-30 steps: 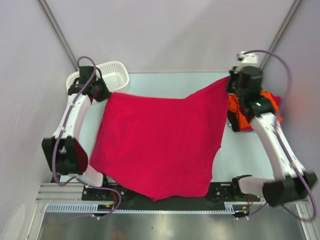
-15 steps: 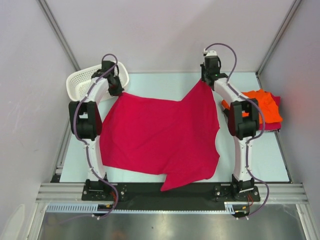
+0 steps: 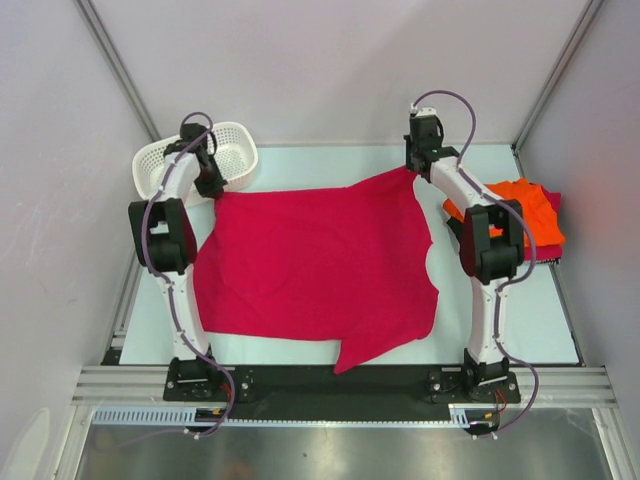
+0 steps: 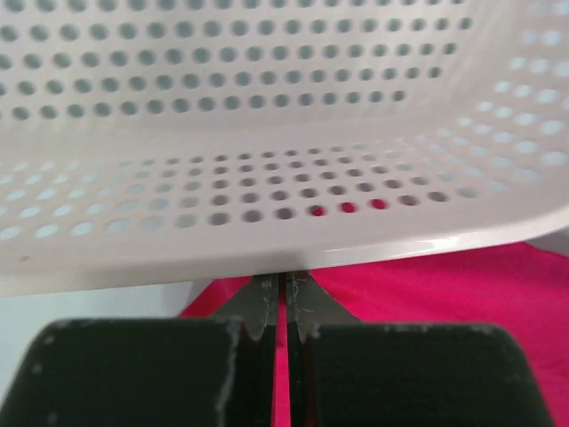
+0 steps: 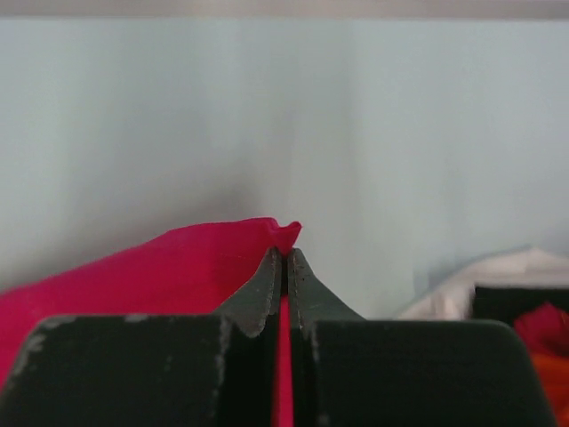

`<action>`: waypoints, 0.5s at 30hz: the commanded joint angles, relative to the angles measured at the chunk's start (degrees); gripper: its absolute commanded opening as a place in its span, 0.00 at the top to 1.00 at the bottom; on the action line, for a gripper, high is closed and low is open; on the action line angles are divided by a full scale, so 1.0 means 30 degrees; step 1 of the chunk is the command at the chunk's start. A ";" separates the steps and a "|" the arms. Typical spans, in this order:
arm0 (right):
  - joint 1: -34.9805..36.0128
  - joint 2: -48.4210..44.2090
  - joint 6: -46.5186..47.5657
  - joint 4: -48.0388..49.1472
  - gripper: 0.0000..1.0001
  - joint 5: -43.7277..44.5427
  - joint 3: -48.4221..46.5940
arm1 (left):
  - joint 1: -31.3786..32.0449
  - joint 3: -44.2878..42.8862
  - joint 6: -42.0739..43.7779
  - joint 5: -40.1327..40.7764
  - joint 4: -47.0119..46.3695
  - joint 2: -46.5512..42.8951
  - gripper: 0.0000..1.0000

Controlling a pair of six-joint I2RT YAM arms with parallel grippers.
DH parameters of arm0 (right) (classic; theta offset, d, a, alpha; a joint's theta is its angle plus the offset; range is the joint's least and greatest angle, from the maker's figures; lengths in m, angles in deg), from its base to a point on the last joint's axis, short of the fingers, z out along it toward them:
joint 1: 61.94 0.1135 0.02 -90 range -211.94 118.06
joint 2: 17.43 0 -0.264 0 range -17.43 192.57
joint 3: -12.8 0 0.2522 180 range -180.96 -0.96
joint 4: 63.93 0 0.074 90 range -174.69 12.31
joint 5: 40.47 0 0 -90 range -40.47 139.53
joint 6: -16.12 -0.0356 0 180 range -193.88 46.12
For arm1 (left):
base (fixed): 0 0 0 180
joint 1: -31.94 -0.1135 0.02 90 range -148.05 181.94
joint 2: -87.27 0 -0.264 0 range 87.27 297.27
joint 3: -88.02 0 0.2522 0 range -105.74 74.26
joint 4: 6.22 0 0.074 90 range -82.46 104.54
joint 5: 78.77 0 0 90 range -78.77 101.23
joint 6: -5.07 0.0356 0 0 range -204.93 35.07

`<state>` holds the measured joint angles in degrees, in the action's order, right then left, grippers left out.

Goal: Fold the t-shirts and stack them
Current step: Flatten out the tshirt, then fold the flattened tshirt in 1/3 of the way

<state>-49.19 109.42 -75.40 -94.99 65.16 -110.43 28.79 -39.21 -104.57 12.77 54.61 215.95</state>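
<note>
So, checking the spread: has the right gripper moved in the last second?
Yes: the right gripper shifted left, away from the orange shirt, clamping the crimson shirt.

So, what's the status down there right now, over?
Both jaws shut, each pinching a far corner of the crimson t-shirt. Spread out, near edge rumpled. White basket crowds left jaws; orange t-shirt off right.

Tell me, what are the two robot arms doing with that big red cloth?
They hold a crimson t-shirt spread on the table, ready for folding. The left gripper pinches the far corner by the white basket; the right gripper pinches the other far corner. An orange t-shirt sits at the right.
</note>
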 commanded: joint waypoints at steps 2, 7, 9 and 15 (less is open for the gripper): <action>0.0406 -0.5068 -0.0782 -0.1493 1.00 0.0586 0.2795 | -0.0704 0.1198 -0.0485 0.1184 0.1097 -0.1993 1.00; 0.0553 -0.7065 -0.1951 -0.3808 1.00 0.0940 0.4289 | -0.1173 0.1992 -0.0427 0.1389 0.1799 -0.2288 1.00; 0.0729 -0.7883 -0.2217 -0.4107 1.00 0.0911 0.4845 | -0.1203 0.2227 -0.0427 0.1624 0.2033 -0.2610 1.00; 0.0846 -0.8443 -0.3856 -0.6653 1.00 0.0384 0.5932 | -0.1905 0.3633 -0.0924 0.2240 0.1859 -0.4016 1.00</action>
<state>-46.61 86.10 -82.89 -108.39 66.00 -95.07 25.70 -29.48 -105.97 16.18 59.61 210.07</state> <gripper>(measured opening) 0.020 0.011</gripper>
